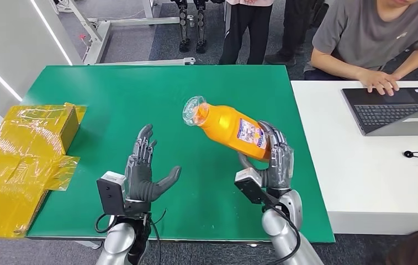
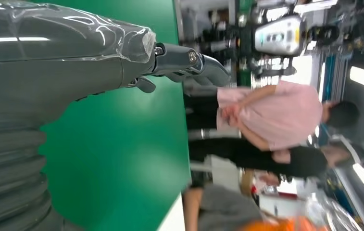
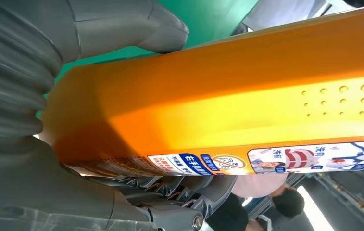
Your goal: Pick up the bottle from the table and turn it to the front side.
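My right hand (image 1: 275, 160) grips the base end of an orange bottle (image 1: 229, 127) with a clear cap and a blue-and-white label. The bottle is lifted off the green table (image 1: 140, 99) and tilts up and to the left, cap end highest. In the right wrist view the bottle's orange body (image 3: 228, 106) lies across my thumb and fingers (image 3: 180, 190), label strip facing the fingers. My left hand (image 1: 143, 171) hovers open over the table to the left of the bottle, fingers spread, holding nothing. The left wrist view shows its fingers (image 2: 189, 65) extended over the green surface.
A yellow taped cardboard box (image 1: 24, 154) lies at the table's left edge. To the right stands a white table (image 1: 372, 165) with a laptop (image 1: 394, 110), where a seated person types. Other people stand beyond the far edge.
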Robot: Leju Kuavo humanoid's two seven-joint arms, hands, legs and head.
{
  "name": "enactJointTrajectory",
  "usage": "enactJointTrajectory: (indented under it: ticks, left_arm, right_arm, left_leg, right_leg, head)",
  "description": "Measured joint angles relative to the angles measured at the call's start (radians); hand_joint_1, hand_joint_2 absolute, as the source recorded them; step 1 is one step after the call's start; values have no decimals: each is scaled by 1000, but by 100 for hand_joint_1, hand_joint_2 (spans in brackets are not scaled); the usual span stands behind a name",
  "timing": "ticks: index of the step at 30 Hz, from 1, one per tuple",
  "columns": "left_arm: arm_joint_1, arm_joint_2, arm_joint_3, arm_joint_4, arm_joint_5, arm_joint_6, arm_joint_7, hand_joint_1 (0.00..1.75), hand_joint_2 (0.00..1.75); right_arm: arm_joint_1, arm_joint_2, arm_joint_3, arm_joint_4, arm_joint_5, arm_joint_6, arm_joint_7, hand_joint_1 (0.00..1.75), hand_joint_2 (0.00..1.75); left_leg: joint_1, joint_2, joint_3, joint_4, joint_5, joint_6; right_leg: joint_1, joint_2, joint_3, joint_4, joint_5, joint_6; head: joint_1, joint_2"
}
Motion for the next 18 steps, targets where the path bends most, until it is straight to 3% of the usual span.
enactJointTrajectory:
  ticks: [6,11,18]
  left_arm:
    - [-4,0,-1,0,76,-128,-8,0,175]
    - [-17,-2,-1,6,82,-147,-8,0,175]
    - [-33,-3,0,13,84,-151,-7,0,175]
  right_arm:
    - [-36,18,33,32,96,4,39,175,175]
    - [-58,24,80,57,140,37,87,175,175]
    - [-101,25,149,90,198,154,147,175,175]
  left_leg:
    - [0,0,0,0,0,0]
    - [0,0,0,0,0,0]
    - [0,0,0,0,0,0]
  right_leg:
    - [0,0,0,0,0,0]
    - [0,0,0,0,0,0]
    - [0,0,0,0,0,0]
  head:
    - [0,0]
    - [0,0]
    - [0,0]
